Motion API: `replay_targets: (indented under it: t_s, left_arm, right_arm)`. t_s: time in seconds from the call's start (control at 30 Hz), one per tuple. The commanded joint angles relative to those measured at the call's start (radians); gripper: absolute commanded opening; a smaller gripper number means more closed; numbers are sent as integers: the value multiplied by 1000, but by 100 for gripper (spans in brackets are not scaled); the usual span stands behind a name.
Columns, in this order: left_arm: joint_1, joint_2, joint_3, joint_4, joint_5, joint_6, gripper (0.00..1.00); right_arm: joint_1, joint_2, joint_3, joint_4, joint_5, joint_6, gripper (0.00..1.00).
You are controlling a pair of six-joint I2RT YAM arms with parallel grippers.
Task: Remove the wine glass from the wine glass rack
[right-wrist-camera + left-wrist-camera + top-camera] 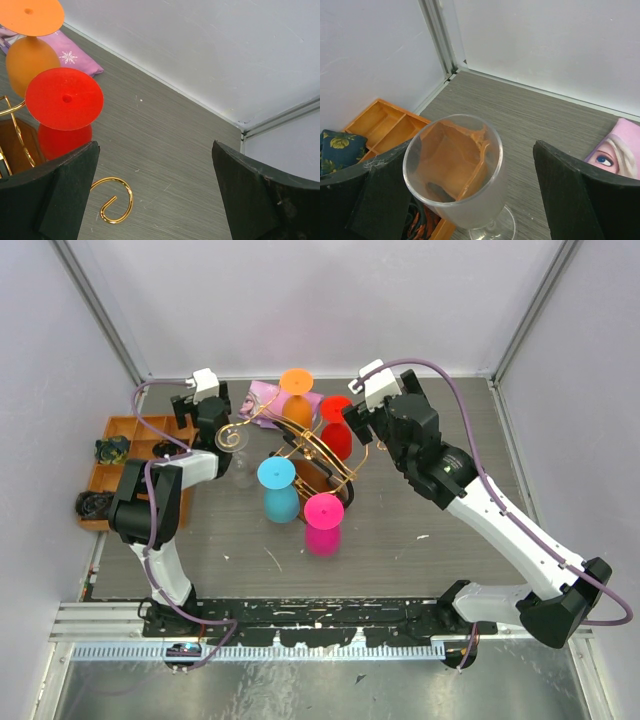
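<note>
Apparently near done: clear wine glass point(454, 170) stands upright on the table point(535, 115), off the wine glass rack point(318, 462), between the spread jaws of the left gripper point(470, 197), let go. Right gripper point(155, 195) gapes empty beside the red glass point(64, 99). Remaining: back the left arm clear.

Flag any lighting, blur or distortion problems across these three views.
Top external: even diffuse light, soft shadows; the clear wine glass nearly vanishes against the grey table. Left wrist: the orange tray shows warped through the glass bowl; the near fingers are dark, with little detail. Right wrist: sharp; the red glass is evenly lit, small glints on the gold scroll.
</note>
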Motion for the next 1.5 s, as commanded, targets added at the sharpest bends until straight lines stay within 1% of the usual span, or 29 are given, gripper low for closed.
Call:
replay_targets:
  t_s: [0.0, 0.13, 0.37, 0.97, 1.23, 1.47]
  left_arm:
    - [-3, -9, 4, 53, -62, 42, 99]
    - [-3, -28, -17, 66, -61, 59, 99]
    - [-3, -73, -64, 65, -86, 46, 99]
    - [-3, -132, -87, 28, -159, 84, 99]
    - [-3, -181, -155, 9, -178, 40, 99]
    - [-4, -156, -122, 8, -163, 47, 99]
  right_arm:
    - [1, -12, 12, 29, -6, 20, 100]
    - [0, -16, 11, 28, -12, 24, 100]
    - [0, -22, 7, 26, -16, 32, 100]
    - [0, -34, -5, 26, -25, 41, 100]
    - [0, -39, -9, 26, -31, 48, 100]
    - [1, -43, -18, 26, -31, 44, 100]
